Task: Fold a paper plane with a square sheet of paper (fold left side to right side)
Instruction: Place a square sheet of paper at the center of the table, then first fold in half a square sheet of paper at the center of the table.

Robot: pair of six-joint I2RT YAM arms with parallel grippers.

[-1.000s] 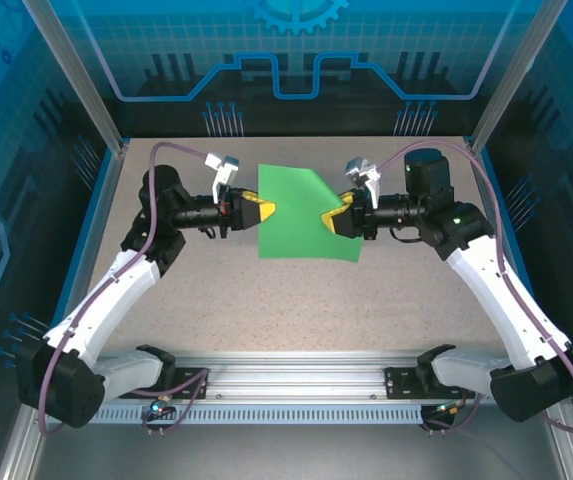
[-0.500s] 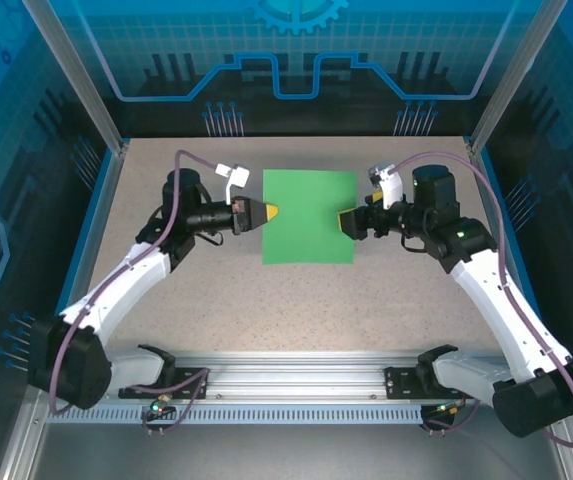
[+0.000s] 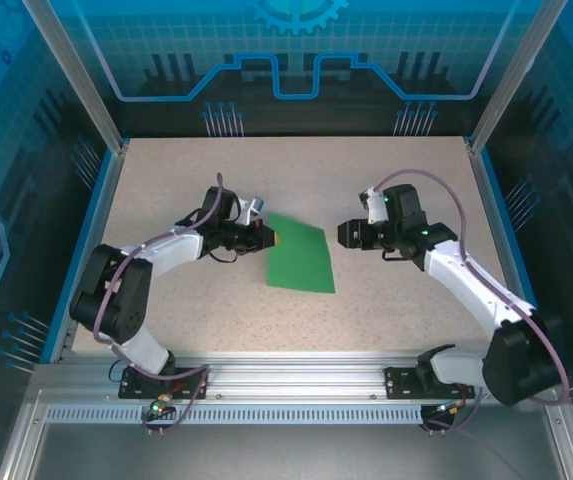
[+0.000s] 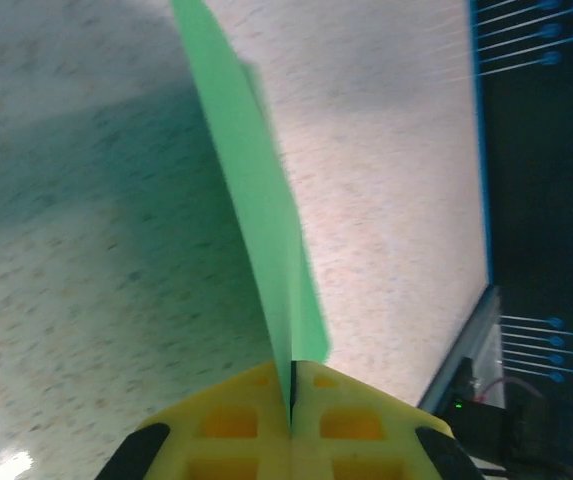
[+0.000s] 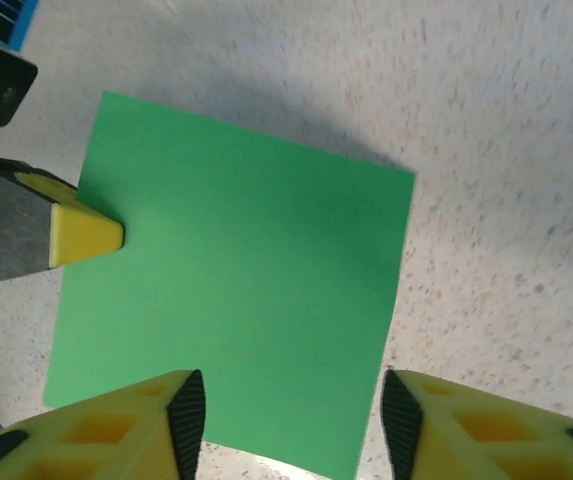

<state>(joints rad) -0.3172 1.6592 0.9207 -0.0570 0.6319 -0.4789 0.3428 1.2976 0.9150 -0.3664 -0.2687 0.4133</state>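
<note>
**Left gripper pinches the green sheet; right gripper stands open beside it**

In the top view the square sheet of paper (image 3: 301, 260) lies at the middle of the table (image 3: 396, 180), and it looks skewed rather than square to the frame. The left gripper (image 3: 270, 238) meets it at its upper left edge. The left wrist view shows that gripper's yellow fingers (image 4: 241, 420) pressed together on the paper's rim, with the sheet (image 4: 251, 190) running edge-on from them toward the top of the frame and a shadow to its left. The sheet seems partly raised off the table, though how much of it is lifted is hard to judge.

The right gripper (image 3: 344, 235) sits to the right of the sheet, near its upper right corner and apart from it. In the right wrist view its fingers (image 5: 181, 415) stand apart at the bottom of the frame and clasp nothing. The sheet (image 5: 236, 290) fills the middle beyond them, and the left gripper's yellow tip (image 5: 86, 232) touches its left edge.
</note>
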